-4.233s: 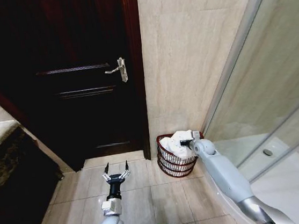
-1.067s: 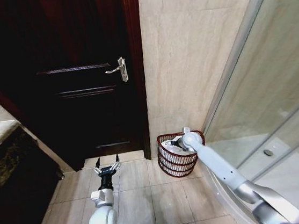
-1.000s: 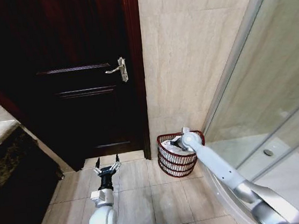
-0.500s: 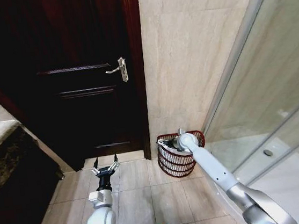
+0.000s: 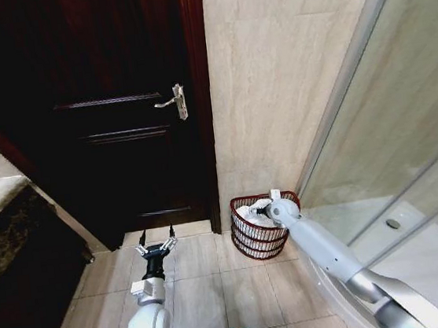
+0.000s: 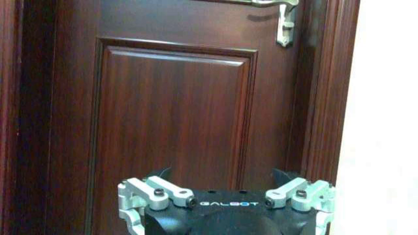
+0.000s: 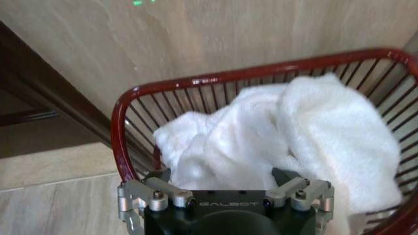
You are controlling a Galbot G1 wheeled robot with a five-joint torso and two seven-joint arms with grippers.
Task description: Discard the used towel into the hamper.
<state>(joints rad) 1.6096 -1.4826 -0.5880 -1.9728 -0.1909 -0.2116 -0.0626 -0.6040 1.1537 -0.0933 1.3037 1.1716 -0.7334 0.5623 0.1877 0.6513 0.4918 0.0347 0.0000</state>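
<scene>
towel [image 7: 274, 132] lay white and bunched inside the hamper [image 5: 247, 240], heaped toward the far side and against the wires, top folds close to rim height. hamper stood on the tiled floor [image 5: 210, 292] at the foot of the beige wall [image 5: 273, 79], just right of the dark wooden door [image 5: 109, 105] and left of the glass shower screen [image 5: 406, 135].

right gripper [image 5: 258, 211] hung at the hamper's mouth, over the near part of the rim, fingers spread wide apart with nothing pinched between them; from the wrist, both finger bases [image 7: 160, 188] sat splayed, with towel lying just beyond. looked let go, cloth resting on its own weight.

left gripper [image 5: 156, 246] held low over the floor tiles, well left of the hamper, pointed at the door, fingers spread and empty.

risks, judged from here: a loop of terry cloth could catch on a spread fingertip and get dragged back over the rim on the way out. a sideways or low retreat could knock the wire rim and tip or slide the light hamper across smooth tile. bulky folds near the rim might spill over if nudged. safest exit appeared to be straight up and back, clear of both cloth and rim.
</scene>
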